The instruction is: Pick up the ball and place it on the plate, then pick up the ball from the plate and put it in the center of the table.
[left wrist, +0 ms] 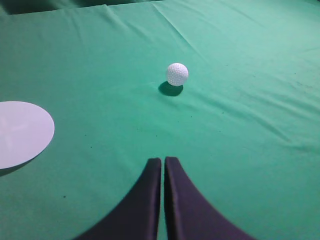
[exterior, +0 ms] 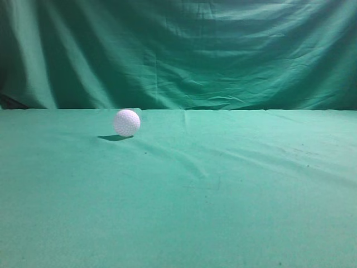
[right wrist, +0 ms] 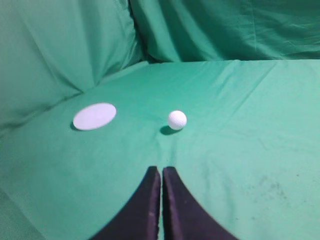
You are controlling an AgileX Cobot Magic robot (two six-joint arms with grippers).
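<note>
One small white golf ball sat by itself on the green table. It had little dimples all over it. A small dark shadow lay right beside it on the cloth. Nothing touched the ball. In the exterior view the ball was at about 10 o'clock from the middle of the table, close to the far edge. Behind it hung a green curtain with lots of folds.

In the left wrist view, the left gripper was at the bottom, at 6 o'clock. Its two dark fingers were pressed together, with only a thin line between them. They pinched nothing. The ball was up at about 12 o'clock from the gripper, well apart from it. A flat white plate lay at 9 o'clock, at the left edge of the view. The plate had nothing on it.

In the right wrist view, the right gripper was also at 6 o'clock. Its dark fingers were pressed together too, and they held nothing. The ball sat at 12 o'clock from it, well apart. The plate was at about 10 o'clock, to the left of the ball and apart from it. Some small dark specks dotted the cloth at about 4 o'clock.
</note>
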